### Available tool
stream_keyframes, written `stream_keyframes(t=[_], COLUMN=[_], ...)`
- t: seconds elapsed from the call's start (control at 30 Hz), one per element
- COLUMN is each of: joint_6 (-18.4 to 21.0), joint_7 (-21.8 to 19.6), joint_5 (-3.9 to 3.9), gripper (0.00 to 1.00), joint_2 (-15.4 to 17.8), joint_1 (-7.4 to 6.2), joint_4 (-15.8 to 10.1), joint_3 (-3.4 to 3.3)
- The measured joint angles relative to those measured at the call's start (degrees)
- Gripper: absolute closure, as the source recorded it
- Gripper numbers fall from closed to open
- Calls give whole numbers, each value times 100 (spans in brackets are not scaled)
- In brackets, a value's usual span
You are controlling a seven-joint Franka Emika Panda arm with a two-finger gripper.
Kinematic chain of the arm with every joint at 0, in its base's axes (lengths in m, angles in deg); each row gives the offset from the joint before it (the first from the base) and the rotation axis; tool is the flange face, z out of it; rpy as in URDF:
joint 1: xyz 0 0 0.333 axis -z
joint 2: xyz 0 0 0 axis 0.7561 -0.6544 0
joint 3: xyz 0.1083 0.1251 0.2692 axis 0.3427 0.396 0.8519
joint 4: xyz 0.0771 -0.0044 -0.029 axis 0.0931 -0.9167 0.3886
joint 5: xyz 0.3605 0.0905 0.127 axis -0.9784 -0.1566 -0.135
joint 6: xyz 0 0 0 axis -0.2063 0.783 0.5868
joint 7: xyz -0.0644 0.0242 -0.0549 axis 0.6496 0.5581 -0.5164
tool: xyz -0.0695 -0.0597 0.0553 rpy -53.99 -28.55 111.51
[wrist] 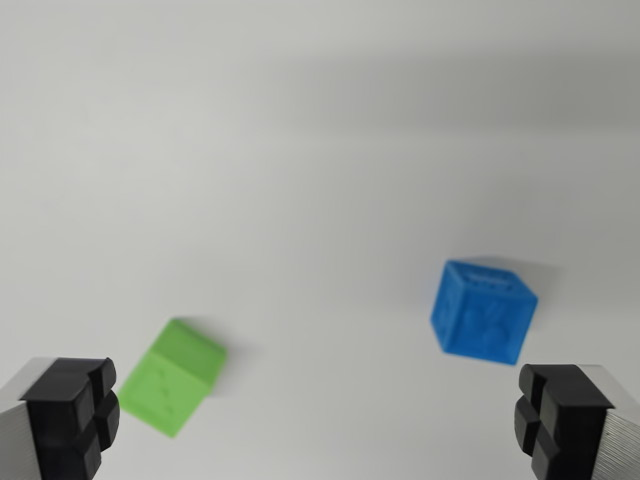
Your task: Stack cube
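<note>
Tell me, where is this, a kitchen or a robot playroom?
Probably a robot test bench, not a kitchen: a plain white table, a green cube and a blue cube lying apart on it, and an open black pincer above them.

The desk (300,150) is the only thing here apart from the task's own: a plain, pale grey-white surface that fills the whole wrist view. It spreads out beyond the jaws, runs between them, and passes under them at the bottom edge. Soft, blurred shadows lie across it. No marks or edges show on it.
</note>
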Motion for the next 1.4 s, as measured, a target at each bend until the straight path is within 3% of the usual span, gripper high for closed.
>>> stream_keyframes(t=[0.6, 1.4], joint_6=[-518, -1567], joint_7=[28, 178], joint_5=[0, -45], gripper=[0, 0], joint_2=[19, -132], joint_1=[102, 389], joint_4=[-546, -1451], joint_3=[-97, -256])
